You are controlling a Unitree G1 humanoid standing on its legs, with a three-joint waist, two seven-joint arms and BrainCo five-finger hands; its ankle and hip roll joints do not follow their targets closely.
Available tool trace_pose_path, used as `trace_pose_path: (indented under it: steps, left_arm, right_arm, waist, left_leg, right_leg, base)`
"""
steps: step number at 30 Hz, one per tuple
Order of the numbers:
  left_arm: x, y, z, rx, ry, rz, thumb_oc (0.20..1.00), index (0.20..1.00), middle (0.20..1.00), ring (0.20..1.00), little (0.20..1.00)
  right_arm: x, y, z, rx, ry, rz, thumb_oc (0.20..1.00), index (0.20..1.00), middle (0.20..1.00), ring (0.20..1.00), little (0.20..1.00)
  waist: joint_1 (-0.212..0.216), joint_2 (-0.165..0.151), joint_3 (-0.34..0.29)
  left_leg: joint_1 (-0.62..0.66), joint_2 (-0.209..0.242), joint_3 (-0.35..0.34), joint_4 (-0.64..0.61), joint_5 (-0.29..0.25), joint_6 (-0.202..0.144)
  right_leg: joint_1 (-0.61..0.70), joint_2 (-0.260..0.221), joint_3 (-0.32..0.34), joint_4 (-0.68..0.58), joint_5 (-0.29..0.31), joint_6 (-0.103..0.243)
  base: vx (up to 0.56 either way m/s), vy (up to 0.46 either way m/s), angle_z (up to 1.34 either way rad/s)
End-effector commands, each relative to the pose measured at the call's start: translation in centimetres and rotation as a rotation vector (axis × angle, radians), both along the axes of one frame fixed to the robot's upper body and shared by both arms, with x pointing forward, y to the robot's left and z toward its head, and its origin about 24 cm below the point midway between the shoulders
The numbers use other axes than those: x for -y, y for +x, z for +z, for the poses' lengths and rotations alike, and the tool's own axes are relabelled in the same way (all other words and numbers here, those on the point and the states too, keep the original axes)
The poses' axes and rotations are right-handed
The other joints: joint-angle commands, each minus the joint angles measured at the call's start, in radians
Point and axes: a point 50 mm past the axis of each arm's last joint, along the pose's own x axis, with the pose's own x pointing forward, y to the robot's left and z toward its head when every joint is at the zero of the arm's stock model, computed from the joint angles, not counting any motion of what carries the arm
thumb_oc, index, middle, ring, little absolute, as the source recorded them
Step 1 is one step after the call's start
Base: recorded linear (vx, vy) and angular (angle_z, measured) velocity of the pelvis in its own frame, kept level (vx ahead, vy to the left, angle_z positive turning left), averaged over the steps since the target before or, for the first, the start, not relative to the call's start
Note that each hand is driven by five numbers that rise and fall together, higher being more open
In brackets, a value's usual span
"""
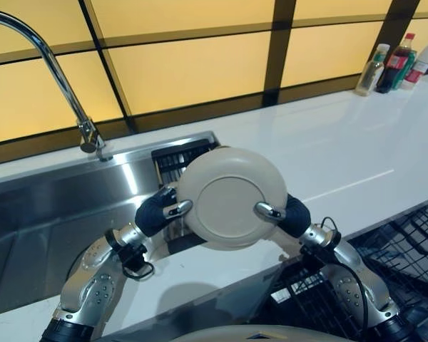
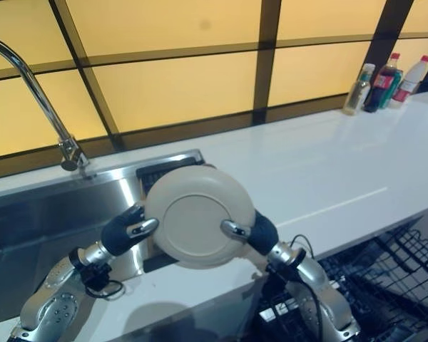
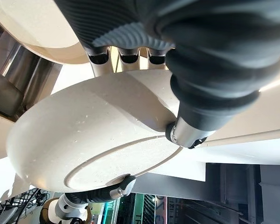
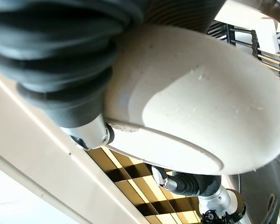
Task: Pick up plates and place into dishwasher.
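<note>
Cream plate [image 1: 232, 197], upright above the white surface [image 1: 357, 153] by the sink [image 1: 50, 206], was pinched at opposite rims between left hand [image 1: 160, 211] and right hand [image 1: 284, 214] fingers (neither firmly wrapped), so uneven pressure could have dropped it short of the dishwasher rack [image 1: 406, 249].

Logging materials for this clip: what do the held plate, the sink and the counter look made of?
Plate: probably glazed ceramic or melamine, matte cream with faint speckles and a raised foot ring. Sink: brushed stainless steel, grey with streaky reflections. Counter: glossy white, perhaps solid surface or stone; it mirrors the bottles.
</note>
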Motion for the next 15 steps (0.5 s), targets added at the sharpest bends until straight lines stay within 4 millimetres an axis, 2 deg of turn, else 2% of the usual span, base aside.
trace_pose_path:
  steps: [1, 2, 15]
  left_arm:
    - [0.3, 0.7, 0.1, 0.021, -0.010, -0.001, 0.548, 0.548, 0.548, 0.548, 0.548]
    - [0.3, 0.7, 0.0, 0.004, -0.008, 0.004, 1.000, 1.000, 1.000, 1.000, 1.000]
    - [-0.2, 1.5, 0.1, -0.041, -0.107, 0.148, 1.000, 1.000, 1.000, 1.000, 1.000]
  right_arm:
    - [-0.4, 0.0, 2.7, 0.118, 0.110, -0.021, 0.200, 0.200, 0.200, 0.200, 0.200]
    - [-0.4, 0.1, 2.7, 0.117, 0.108, -0.025, 0.200, 0.200, 0.200, 0.200, 0.200]
    - [0.9, 1.0, 3.6, 0.185, 0.013, -0.172, 0.200, 0.200, 0.200, 0.200, 0.200]
  waist:
    - [0.000, -0.025, -0.010]
    - [0.000, -0.025, -0.010]
    - [-0.005, -0.032, -0.008]
  left_leg:
    - [-0.022, -0.010, 0.073, 0.006, -0.048, 0.038]
    - [-0.022, -0.010, 0.074, 0.006, -0.048, 0.038]
    - [-0.023, -0.008, 0.083, 0.006, -0.049, 0.038]
  right_leg:
    - [-0.014, -0.024, -0.067, 0.024, -0.050, 0.022]
    - [-0.013, -0.024, -0.067, 0.023, -0.050, 0.023]
    - [-0.012, -0.023, -0.061, 0.018, -0.045, 0.021]
  base:
    - [0.00, 0.000, 0.00]
    - [0.00, 0.000, 0.00]
    - [0.00, 0.000, 0.00]
